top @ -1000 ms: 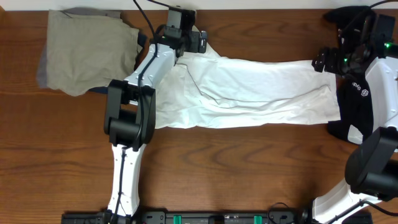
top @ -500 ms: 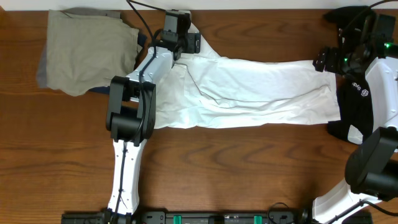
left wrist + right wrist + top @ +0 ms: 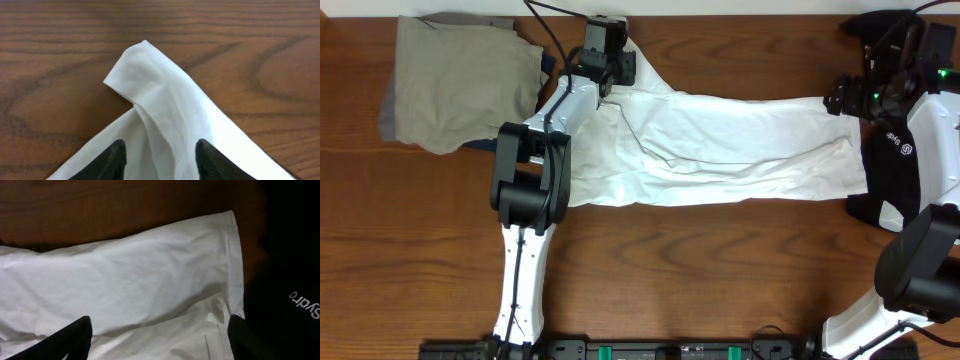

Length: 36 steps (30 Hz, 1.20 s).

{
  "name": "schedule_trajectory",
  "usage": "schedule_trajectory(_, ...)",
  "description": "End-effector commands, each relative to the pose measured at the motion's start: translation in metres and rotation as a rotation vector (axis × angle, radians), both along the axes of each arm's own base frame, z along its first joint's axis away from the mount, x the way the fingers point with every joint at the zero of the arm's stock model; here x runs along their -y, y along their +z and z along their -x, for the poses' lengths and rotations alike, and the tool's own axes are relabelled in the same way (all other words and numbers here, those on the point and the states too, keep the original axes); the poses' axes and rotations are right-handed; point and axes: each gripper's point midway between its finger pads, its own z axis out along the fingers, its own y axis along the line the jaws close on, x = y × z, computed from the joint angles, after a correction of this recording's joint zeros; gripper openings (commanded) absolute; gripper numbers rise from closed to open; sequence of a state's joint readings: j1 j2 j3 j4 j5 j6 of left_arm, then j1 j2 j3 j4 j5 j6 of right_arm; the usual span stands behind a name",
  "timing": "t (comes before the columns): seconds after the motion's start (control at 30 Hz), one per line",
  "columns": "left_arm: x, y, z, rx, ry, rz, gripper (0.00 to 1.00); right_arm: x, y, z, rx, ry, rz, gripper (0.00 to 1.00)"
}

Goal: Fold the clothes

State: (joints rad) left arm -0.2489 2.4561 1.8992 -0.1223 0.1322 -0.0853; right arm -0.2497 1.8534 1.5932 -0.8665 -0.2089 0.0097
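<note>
Across the table (image 3: 720,270) the white T-shirt (image 3: 740,150) lies as a long band between both arms. Light and limp, it probably wants pinching at corners. The right gripper (image 3: 160,332) hangs spread wide above the hem (image 3: 231,255); the left gripper (image 3: 160,152) straddles the far corner (image 3: 137,67), jaws apart, nothing clamped yet.

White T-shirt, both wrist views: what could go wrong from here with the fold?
1. The left gripper straddles only a narrow raised ridge near a corner of the white T-shirt; a pinch there might catch one layer, or slip off.
2. The right gripper hangs open over stacked hems at the other end; it may take just the top layer, skewing the fold.
3. Overhead, creases run across the shirt's middle; folding now would likely trap them.
</note>
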Motion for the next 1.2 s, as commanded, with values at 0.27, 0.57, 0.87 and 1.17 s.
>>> schedule_trajectory(0.27, 0.001, -0.017, -0.005, -0.01, -0.001, 0.003, 0.43, -0.005, 0.003, -0.003, 0.012, 0.024, 0.012, 0.84)
schedule_trajectory(0.57, 0.002, -0.01, -0.011, 0.025, -0.001, 0.012, 0.31, -0.005, 0.003, -0.003, 0.012, 0.024, 0.012, 0.84)
schedule_trajectory(0.87, 0.003, -0.005, -0.013, 0.04, -0.001, 0.017, 0.19, -0.005, 0.003, -0.003, 0.012, 0.024, 0.012, 0.84)
schedule_trajectory(1.17, 0.003, 0.0, -0.013, 0.049, -0.001, 0.019, 0.06, -0.005, 0.004, -0.003, 0.013, 0.024, 0.012, 0.84)
